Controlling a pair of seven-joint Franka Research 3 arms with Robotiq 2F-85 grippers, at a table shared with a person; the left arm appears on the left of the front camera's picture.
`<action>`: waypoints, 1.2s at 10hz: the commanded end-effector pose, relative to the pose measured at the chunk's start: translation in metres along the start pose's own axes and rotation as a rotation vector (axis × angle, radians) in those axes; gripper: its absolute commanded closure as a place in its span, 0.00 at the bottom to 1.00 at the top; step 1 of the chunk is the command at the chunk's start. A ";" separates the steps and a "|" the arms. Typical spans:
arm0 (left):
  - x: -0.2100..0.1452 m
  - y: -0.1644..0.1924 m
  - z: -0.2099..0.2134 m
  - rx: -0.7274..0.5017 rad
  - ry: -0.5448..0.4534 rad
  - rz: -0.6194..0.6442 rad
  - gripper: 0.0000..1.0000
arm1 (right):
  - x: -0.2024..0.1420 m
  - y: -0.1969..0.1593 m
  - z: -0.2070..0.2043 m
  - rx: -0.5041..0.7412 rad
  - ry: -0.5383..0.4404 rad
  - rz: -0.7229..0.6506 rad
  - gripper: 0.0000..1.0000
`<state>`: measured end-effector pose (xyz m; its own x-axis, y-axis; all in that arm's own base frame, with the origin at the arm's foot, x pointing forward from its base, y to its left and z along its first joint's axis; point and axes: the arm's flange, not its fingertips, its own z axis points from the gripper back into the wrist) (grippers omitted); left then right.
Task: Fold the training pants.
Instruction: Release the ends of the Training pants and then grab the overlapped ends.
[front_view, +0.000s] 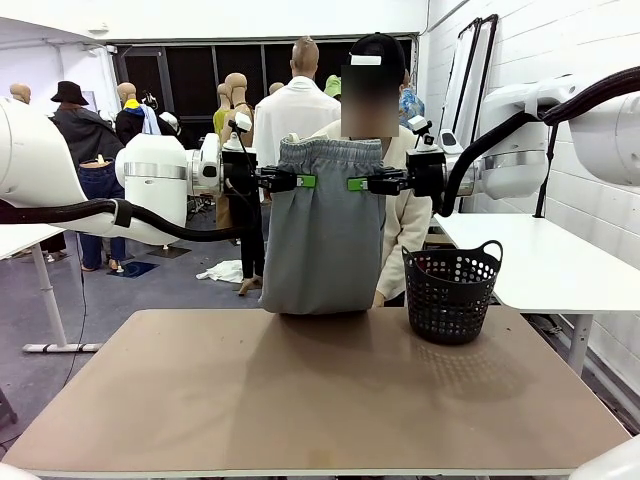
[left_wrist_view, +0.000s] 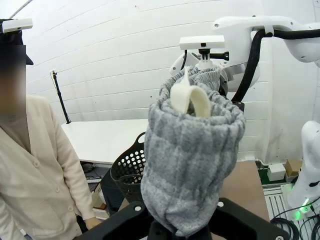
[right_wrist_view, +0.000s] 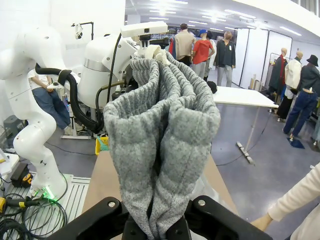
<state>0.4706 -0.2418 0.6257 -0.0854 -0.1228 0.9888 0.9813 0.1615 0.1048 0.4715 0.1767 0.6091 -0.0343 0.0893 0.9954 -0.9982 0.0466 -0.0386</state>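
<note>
Light grey training pants (front_view: 323, 235), hanging upright by gathered waistband, hem just above table

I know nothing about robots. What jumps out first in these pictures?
The light grey training pants hang above the table's far edge, held at the waistband by the left gripper and right gripper, both shut on it. A person stands behind them; a black basket sits on the table to their right.

A: Pants finish?
B: I see training pants (front_view: 323, 235) as soft grey knit cloth, matt, ribbed at waistband (front_view: 330, 150).
A: Rest?
B: Basket (front_view: 450, 295) black plastic w/ slight sheen; table (front_view: 300, 400) top smooth, matt tan; arm shells (front_view: 160, 195) glossy white.
</note>
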 end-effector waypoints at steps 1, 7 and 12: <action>0.003 -0.001 0.000 0.004 -0.013 -0.018 1.00 | 0.001 0.001 0.000 0.014 -0.010 -0.001 1.00; 0.003 -0.001 0.000 0.004 -0.013 -0.018 1.00 | 0.001 0.001 0.000 0.014 -0.010 -0.001 1.00; 0.003 -0.001 0.000 0.004 -0.013 -0.018 1.00 | 0.001 0.001 0.000 0.014 -0.010 -0.001 1.00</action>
<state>0.4706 -0.2417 0.6256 -0.0853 -0.1229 0.9887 0.9812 0.1619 0.1048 0.4715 0.1766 0.6091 -0.0343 0.0893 0.9954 -0.9982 0.0467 -0.0386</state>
